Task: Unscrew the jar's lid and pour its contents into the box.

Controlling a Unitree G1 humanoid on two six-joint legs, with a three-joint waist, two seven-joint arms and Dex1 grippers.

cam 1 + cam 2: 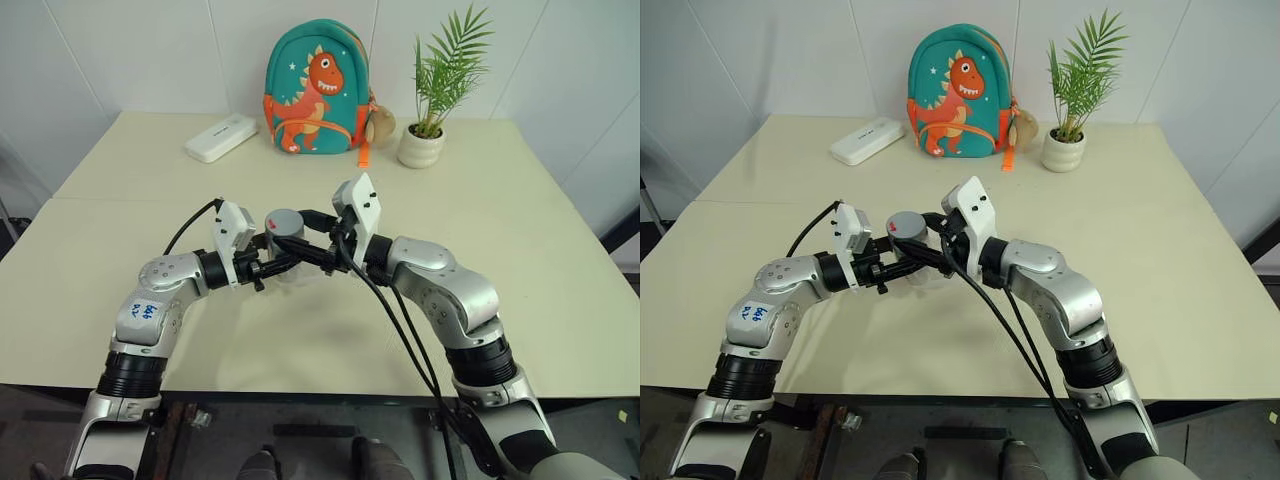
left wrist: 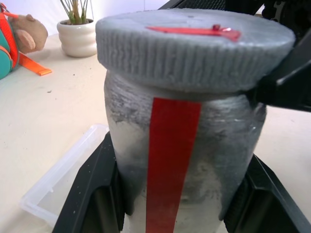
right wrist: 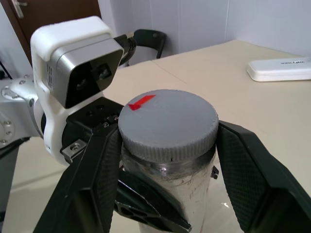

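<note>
While two end effectors grip one jar, left clasps its body, right its single lid.

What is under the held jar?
Below the jar, a corner of the clear box lies on the table; the rest is hidden by the jar and left gripper.

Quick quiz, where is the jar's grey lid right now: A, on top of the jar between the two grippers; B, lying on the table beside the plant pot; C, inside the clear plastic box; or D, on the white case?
A: the lid sits on the jar, whose body the left gripper clamps, with the right gripper fingers either side of the lid.
</note>
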